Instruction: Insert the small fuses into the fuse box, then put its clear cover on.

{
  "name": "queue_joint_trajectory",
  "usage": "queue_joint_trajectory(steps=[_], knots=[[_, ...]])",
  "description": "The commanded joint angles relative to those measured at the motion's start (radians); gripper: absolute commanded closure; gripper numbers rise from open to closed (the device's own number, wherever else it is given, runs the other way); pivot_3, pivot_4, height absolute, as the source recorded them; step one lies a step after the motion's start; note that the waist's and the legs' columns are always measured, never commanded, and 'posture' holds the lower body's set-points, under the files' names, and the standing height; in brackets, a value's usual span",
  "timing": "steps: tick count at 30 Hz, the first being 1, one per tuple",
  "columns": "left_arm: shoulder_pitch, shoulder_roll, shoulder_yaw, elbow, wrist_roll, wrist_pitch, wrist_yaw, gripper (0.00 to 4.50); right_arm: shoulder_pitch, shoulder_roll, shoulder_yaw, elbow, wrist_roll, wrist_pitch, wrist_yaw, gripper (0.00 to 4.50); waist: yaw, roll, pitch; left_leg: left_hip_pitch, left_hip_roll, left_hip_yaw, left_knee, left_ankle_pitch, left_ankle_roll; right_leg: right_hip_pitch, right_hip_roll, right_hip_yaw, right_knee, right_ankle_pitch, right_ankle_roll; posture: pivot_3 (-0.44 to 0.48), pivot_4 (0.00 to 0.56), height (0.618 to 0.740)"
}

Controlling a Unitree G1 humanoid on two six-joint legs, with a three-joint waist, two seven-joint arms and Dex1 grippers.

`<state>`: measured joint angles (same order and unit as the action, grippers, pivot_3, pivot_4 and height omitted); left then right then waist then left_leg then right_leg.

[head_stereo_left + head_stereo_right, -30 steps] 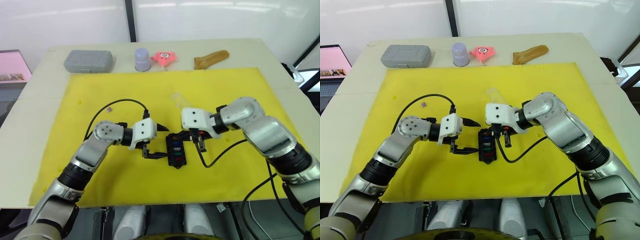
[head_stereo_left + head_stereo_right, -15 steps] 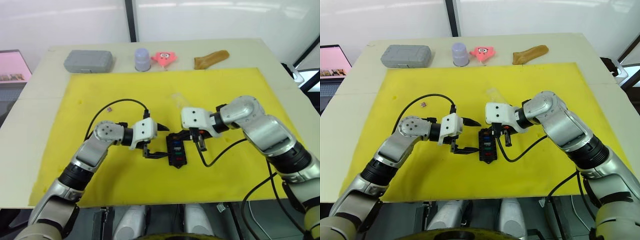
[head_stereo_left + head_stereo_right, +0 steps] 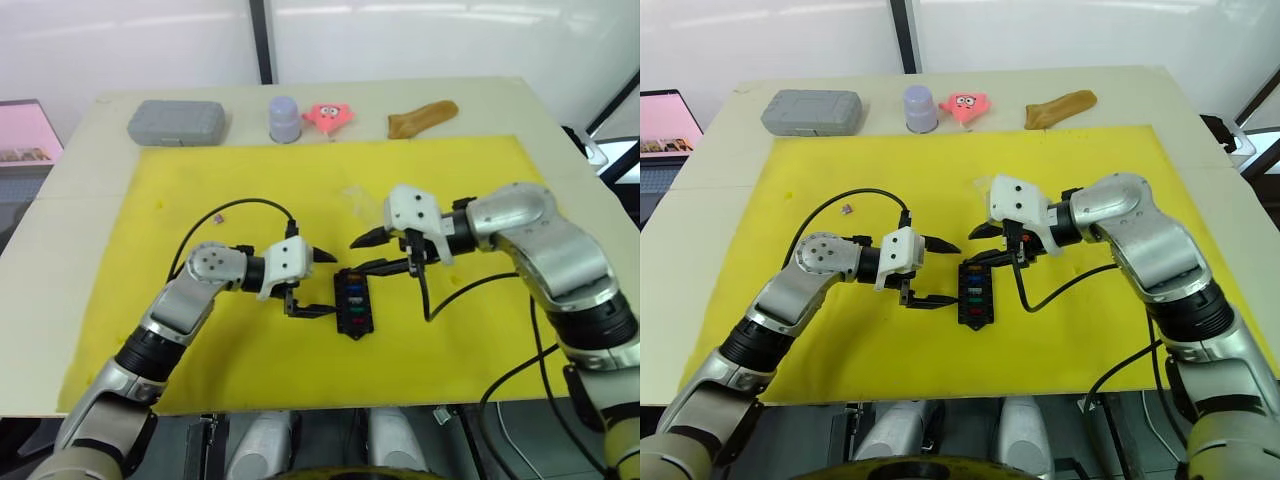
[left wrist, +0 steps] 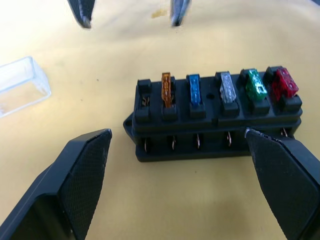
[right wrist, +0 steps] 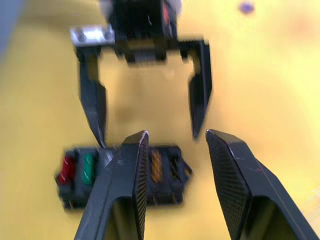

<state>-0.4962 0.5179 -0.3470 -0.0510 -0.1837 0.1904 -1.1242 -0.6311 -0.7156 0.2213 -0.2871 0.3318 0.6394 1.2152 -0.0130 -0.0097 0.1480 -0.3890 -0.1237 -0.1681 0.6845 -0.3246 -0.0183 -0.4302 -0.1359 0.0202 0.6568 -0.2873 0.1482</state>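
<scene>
The black fuse box point(image 3: 352, 303) lies on the yellow mat point(image 3: 480, 330) between my arms. Its slots hold several small fuses: orange point(image 4: 166, 90), blue point(image 4: 194, 91), white point(image 4: 227, 90), green point(image 4: 255, 84) and red point(image 4: 284, 82); the end slot point(image 4: 144, 97) is empty. One loose fuse point(image 3: 218, 216) rests on the mat to the far left. The clear cover point(image 4: 20, 85) lies on the mat beyond the box. My left gripper point(image 3: 322, 285) stands open at the box's left side. Over the box's far end, my right gripper point(image 3: 358, 255) is open and holds nothing.
Along the table's back edge stand a grey case point(image 3: 176, 121), a lavender cup point(image 3: 285, 118), a pink star toy point(image 3: 328, 115) and a brown object point(image 3: 422, 117). A laptop point(image 3: 25, 140) sits off the table's left side.
My right gripper has lifted off the fuse box, drawn back to the right and turned its open fingers toward the box. The left arm and the box have stayed put.
</scene>
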Motion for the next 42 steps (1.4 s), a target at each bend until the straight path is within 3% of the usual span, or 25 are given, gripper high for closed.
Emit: queue_joint_trajectory(steps=[1, 3, 4, 32, 40, 42], knots=[[0.001, 0.008, 0.016, -0.034, -0.005, -0.008, -0.006, 0.00, 0.060, 0.053, -0.067, 0.003, 0.043, -0.102, -0.035, 3.38, 0.000, 0.000, 0.000, 0.000, 0.000, 0.000, 0.000, 0.000, 0.000, 0.000, 0.000, 0.000, 0.000, 0.000, 0.000, 0.000, 0.150, 0.740], [0.000, 0.010, 0.018, -0.032, -0.005, -0.008, -0.009, 0.00, 0.086, 0.080, -0.073, 0.016, 0.043, -0.130, -0.057, 4.29, 0.000, 0.000, 0.000, 0.000, 0.000, 0.000, 0.000, 0.000, 0.000, 0.000, 0.000, 0.000, 0.000, 0.000, 0.000, 0.000, 0.150, 0.740], [-0.001, 0.011, 0.019, -0.031, -0.005, -0.008, -0.010, 0.00, 0.096, 0.090, -0.070, 0.024, 0.039, -0.138, -0.068, 4.40, -0.001, 0.000, 0.000, 0.000, 0.000, 0.000, 0.000, 0.000, 0.000, 0.000, 0.000, 0.000, 0.000, 0.000, 0.000, 0.000, 0.150, 0.740], [-0.023, 0.016, 0.022, 0.004, 0.006, -0.030, -0.023, 0.00, 0.244, 0.043, 0.003, 0.086, -0.078, -0.223, -0.140, 4.40, 0.000, 0.000, 0.000, 0.000, 0.000, 0.000, 0.000, 0.000, 0.000, 0.000, 0.000, 0.000, 0.001, 0.000, 0.000, 0.000, 0.150, 0.740], [-0.006, 0.013, 0.055, -0.015, -0.022, -0.011, -0.001, 0.00, 0.229, 0.034, -0.056, 0.012, -0.028, -0.207, -0.153, 4.40, 0.000, 0.000, 0.000, 0.000, 0.000, 0.000, 0.000, 0.000, 0.000, 0.000, 0.000, 0.000, 0.001, 0.000, 0.000, 0.000, 0.150, 0.740], [0.029, 0.031, 0.118, -0.046, -0.070, 0.047, 0.025, 0.00, 0.210, 0.026, -0.137, -0.012, 0.009, -0.156, -0.202, 4.40, -0.001, 0.000, 0.000, 0.000, 0.000, 0.000, 0.000, 0.000, 0.000, 0.000, 0.000, 0.000, 0.001, 0.000, 0.000, 0.000, 0.150, 0.740]])
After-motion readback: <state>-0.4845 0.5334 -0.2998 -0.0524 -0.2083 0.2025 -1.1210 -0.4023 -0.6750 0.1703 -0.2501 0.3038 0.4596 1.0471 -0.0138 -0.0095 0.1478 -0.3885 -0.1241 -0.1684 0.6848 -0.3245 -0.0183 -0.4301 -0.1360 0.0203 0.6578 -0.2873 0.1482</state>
